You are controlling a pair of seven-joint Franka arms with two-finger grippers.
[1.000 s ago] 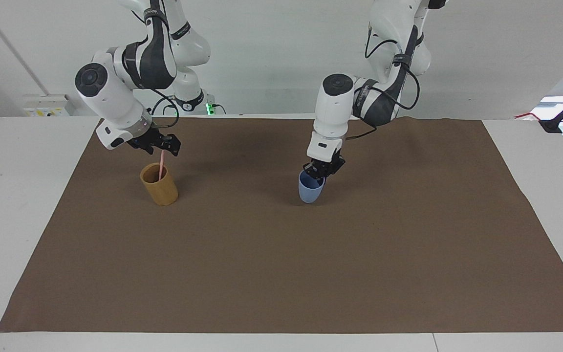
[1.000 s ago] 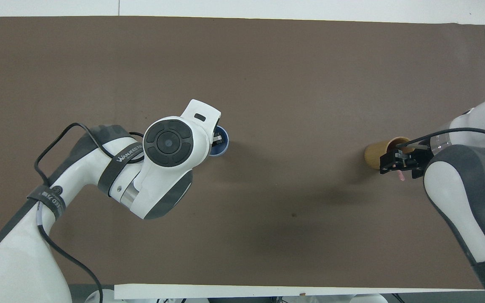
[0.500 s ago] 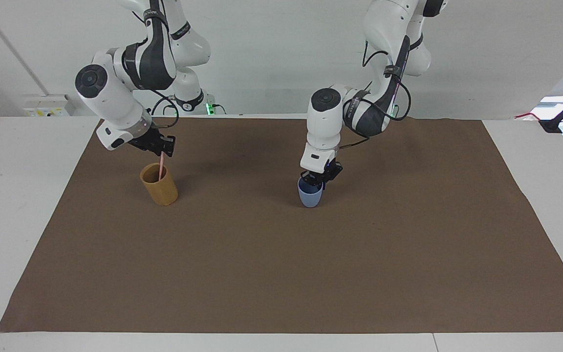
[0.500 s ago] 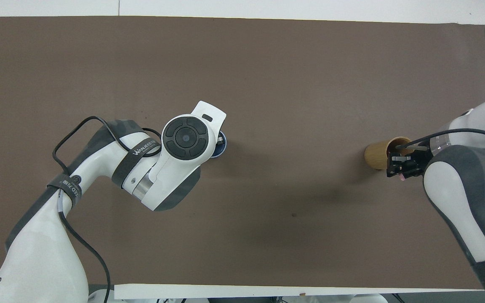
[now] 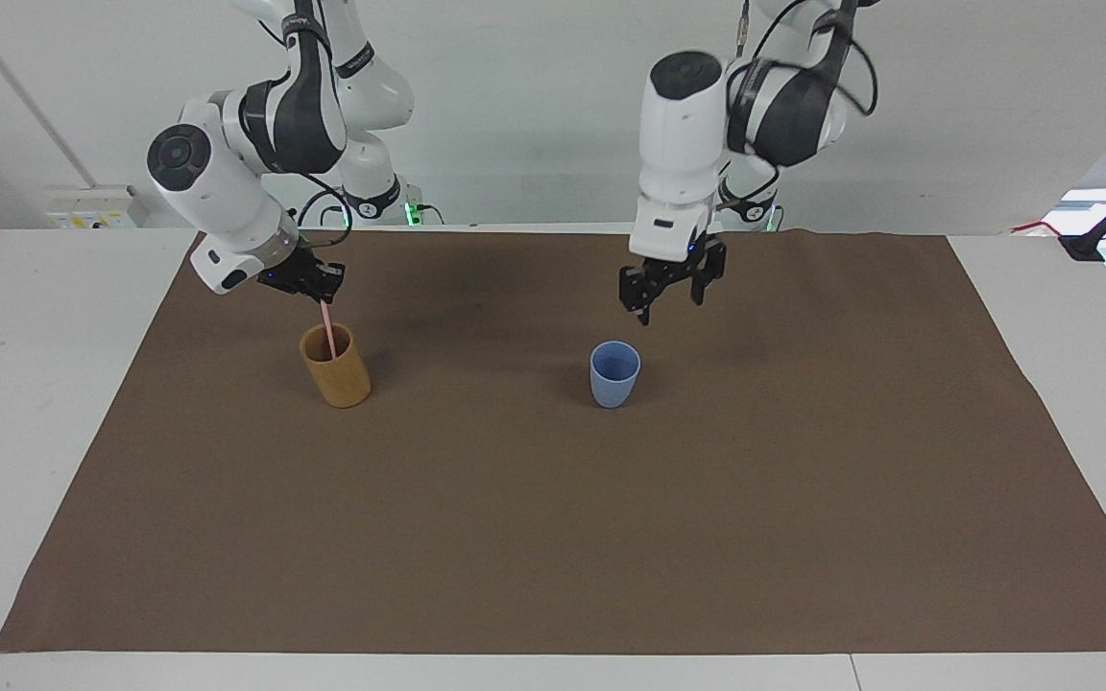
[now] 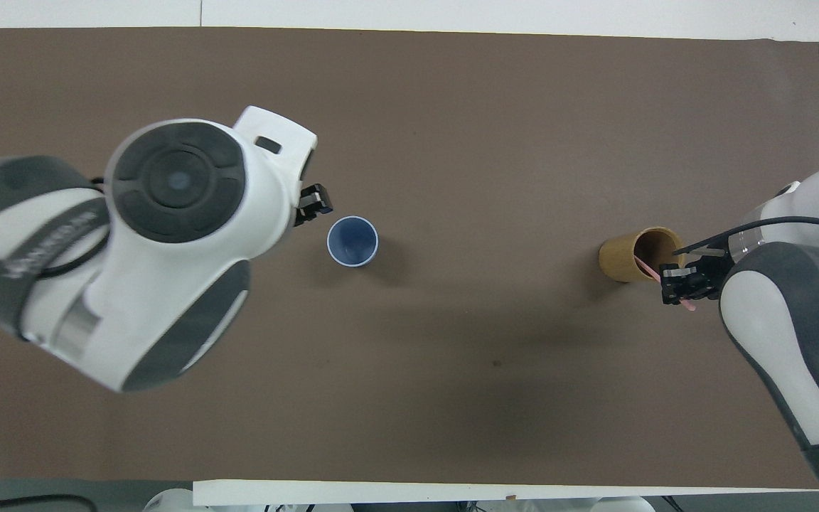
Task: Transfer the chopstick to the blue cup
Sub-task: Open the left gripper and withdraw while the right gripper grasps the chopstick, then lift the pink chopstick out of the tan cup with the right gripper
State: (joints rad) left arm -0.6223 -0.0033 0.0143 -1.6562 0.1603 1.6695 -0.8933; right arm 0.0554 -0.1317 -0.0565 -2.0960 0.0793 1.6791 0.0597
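Over the tan wooden cup, the right end effector pinches the chopstick near its top; its tip sits inside. Lift straight up until clear, avoiding the rim, then carry toward the upright blue cup at nine o'clock. Raised above that cup, the left end effector hangs wide, wrist vertical.

White table, brown mat (two cups standing)
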